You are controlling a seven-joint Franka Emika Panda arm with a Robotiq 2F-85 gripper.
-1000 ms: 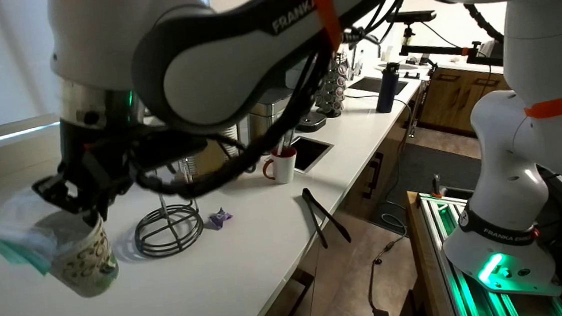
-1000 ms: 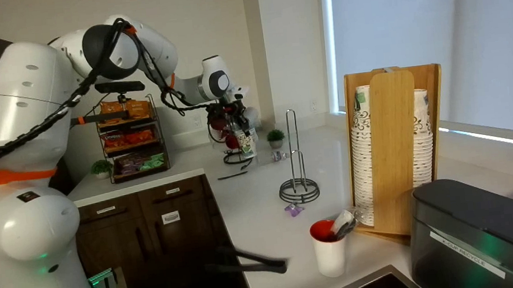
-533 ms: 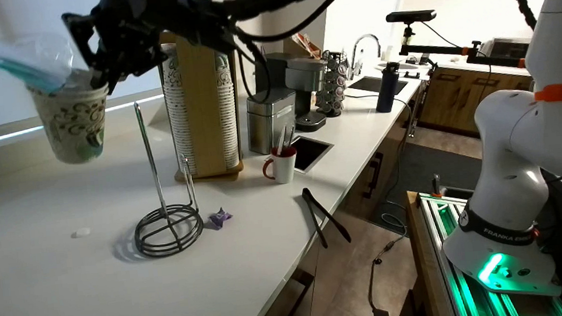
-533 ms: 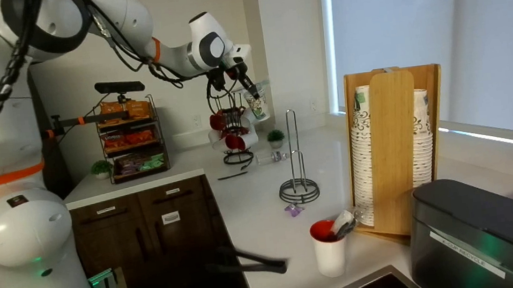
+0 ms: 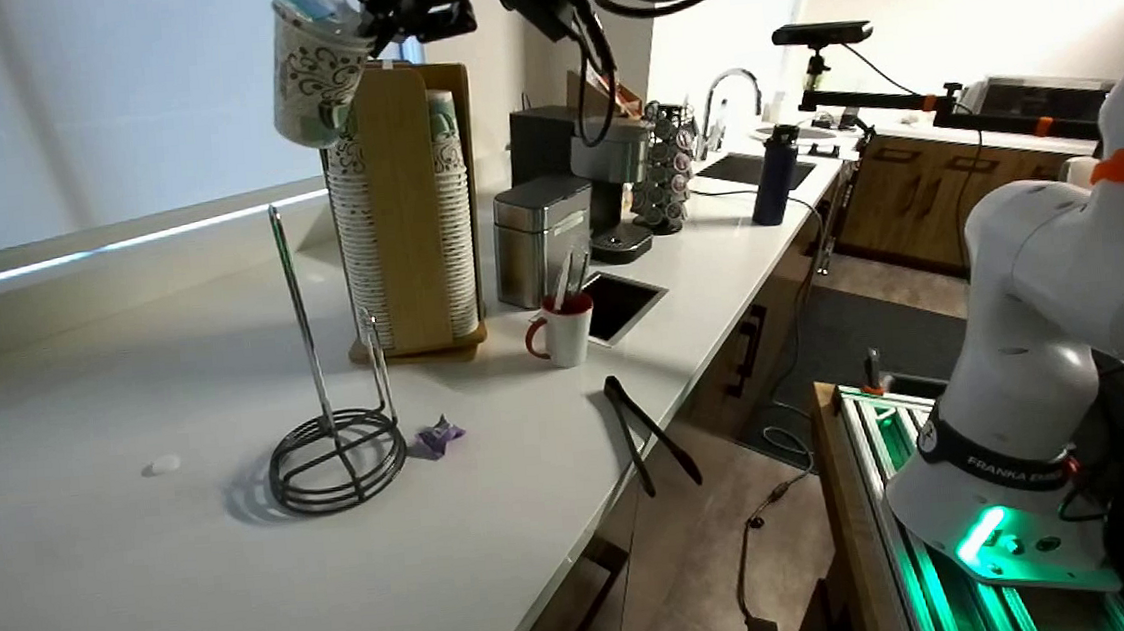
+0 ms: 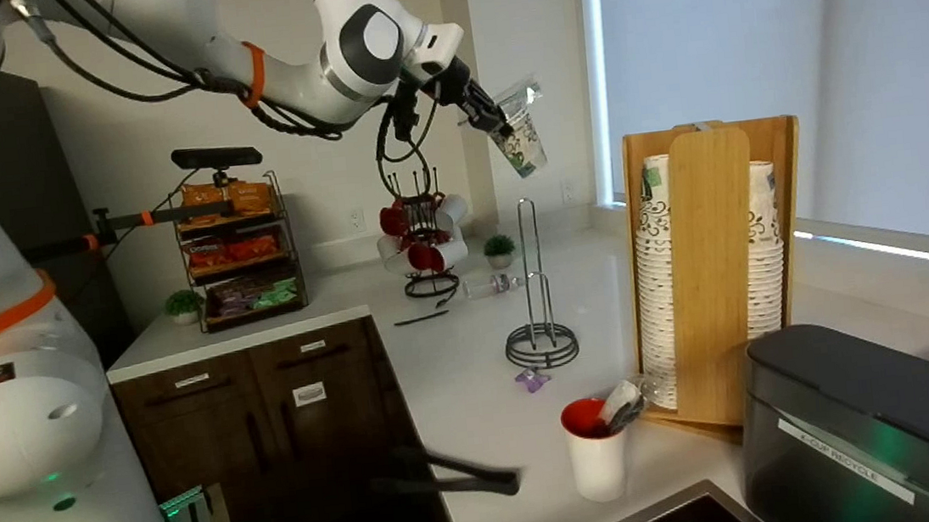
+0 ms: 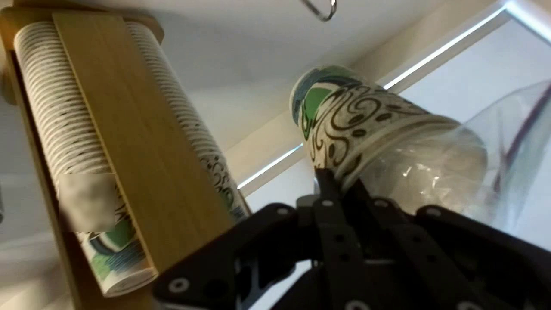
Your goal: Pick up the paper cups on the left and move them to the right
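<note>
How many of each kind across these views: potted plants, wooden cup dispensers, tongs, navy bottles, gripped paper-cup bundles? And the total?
Potted plants: 2
Wooden cup dispenser: 1
Pair of tongs: 1
Navy bottle: 1
Paper-cup bundle, gripped: 1
Total: 6

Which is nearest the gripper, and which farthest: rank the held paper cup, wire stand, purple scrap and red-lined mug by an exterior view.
From the gripper, in an exterior view:
1. Held paper cup: in its grasp.
2. Wire stand: below, on the counter.
3. Purple scrap: beside the stand's base.
4. Red-lined mug: farther along the counter.
</note>
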